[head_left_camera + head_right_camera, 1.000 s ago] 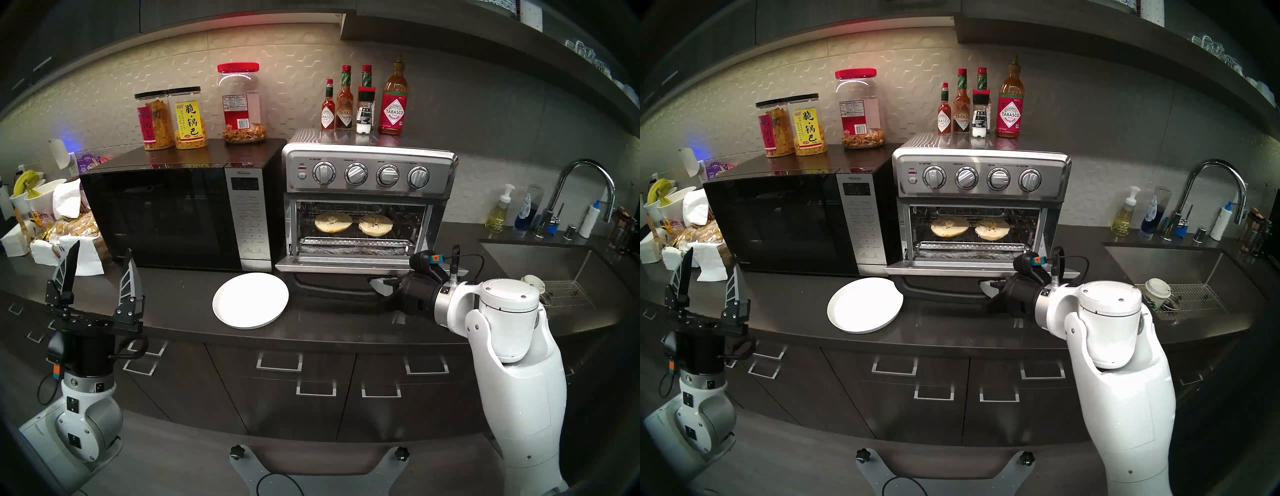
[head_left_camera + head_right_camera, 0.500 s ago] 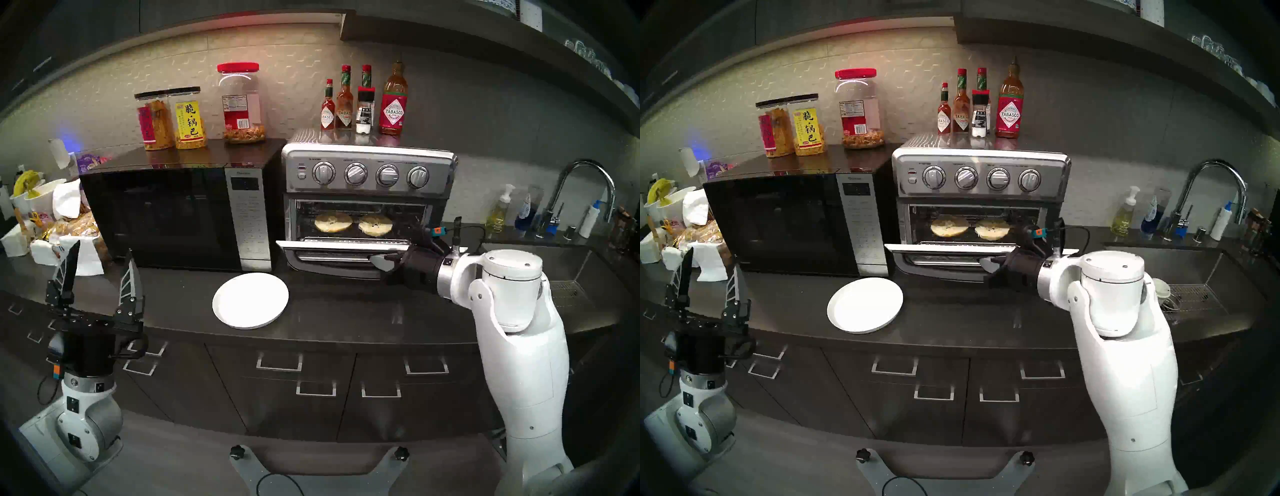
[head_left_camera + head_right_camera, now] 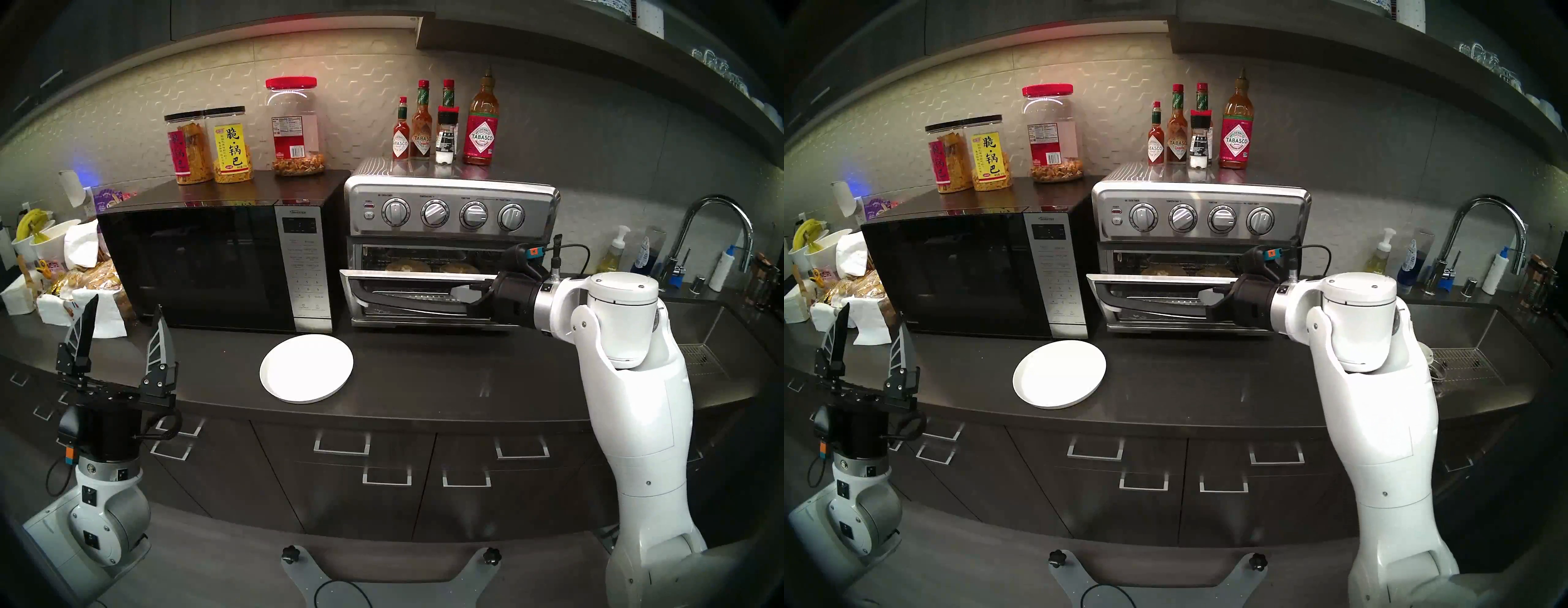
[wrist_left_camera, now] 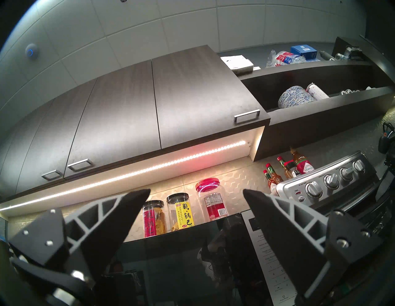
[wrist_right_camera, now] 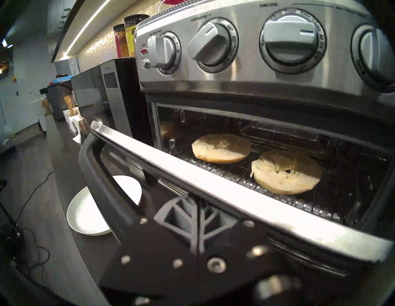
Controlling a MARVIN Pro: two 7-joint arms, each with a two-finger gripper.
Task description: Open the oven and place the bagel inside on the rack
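Note:
The stainless-steel oven (image 3: 449, 212) (image 3: 1202, 218) stands on the counter, its drop-down door (image 3: 415, 278) tilted about halfway up. Two pale bagel halves (image 5: 221, 147) (image 5: 286, 173) lie cut face up, side by side on the dark wire rack (image 5: 245, 177) inside. In the head views only their tops (image 3: 407, 266) show over the door's rim. My right gripper (image 3: 460, 293) (image 5: 186, 205) is shut, fingers pressed together against the door's outer face at the right end of the bar handle (image 3: 403, 300). My left gripper (image 3: 123, 312) (image 4: 196, 194) stands open and empty, pointing up, far left.
An empty white plate (image 3: 306, 367) lies on the counter before the oven. A black microwave (image 3: 212, 263) stands left of the oven with snack jars (image 3: 212, 146) on top. Sauce bottles (image 3: 479, 127) stand on the oven. The sink (image 3: 700, 331) and faucet (image 3: 717, 220) are at the right.
My right arm has risen with its shut gripper under the door, swinging the door up from lying flat to about half shut. The left arm has not moved.

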